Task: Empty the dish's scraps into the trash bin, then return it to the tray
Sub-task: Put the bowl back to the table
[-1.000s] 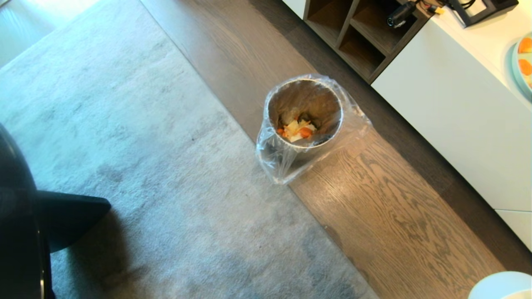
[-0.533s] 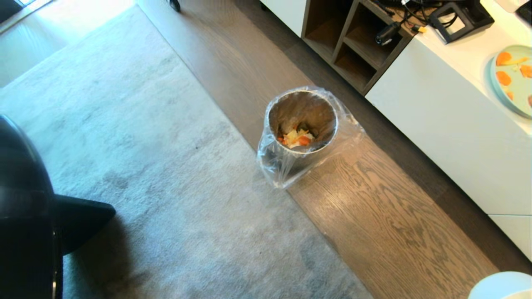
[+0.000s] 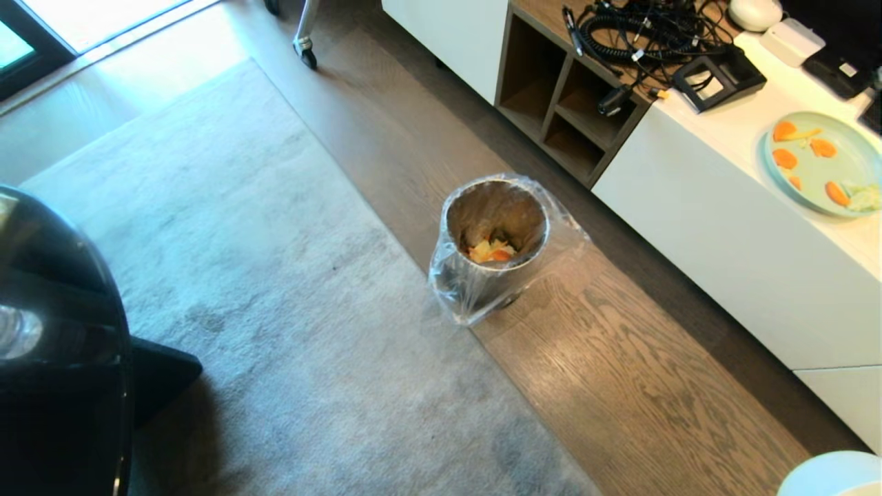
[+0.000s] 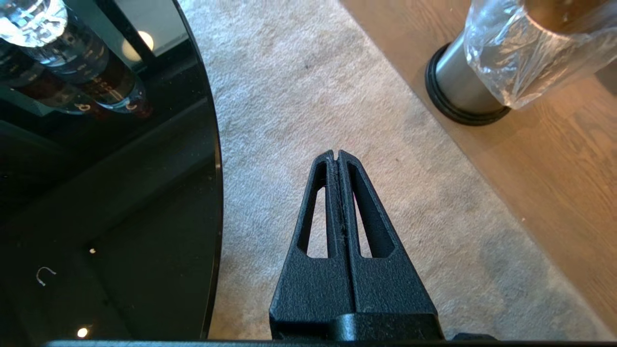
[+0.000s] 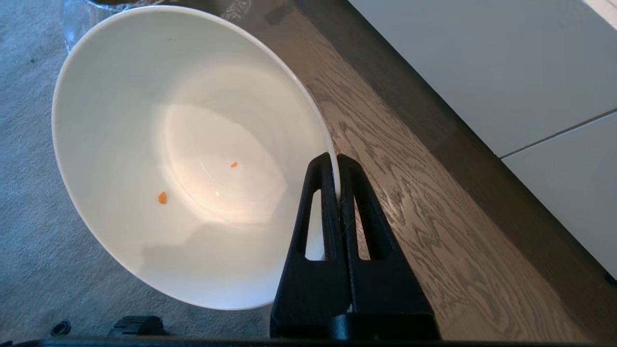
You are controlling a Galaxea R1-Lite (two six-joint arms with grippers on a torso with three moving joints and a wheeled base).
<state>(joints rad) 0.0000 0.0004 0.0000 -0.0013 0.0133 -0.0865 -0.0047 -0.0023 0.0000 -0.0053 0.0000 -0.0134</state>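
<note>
My right claw (image 5: 337,166) pinches the dish (image 5: 183,154) by its rim at three o'clock; glossy, slippery, breakable.

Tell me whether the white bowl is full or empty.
Nearly empty: the white bowl holds only two tiny orange bits on its glossy inside.

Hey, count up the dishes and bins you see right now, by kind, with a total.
Deep glossy white bowl, nearly emptied: 1
Flat light blue plate with orange pieces: 1
Round metallic trash bin, clear plastic liner: 1
Total: 3
</note>
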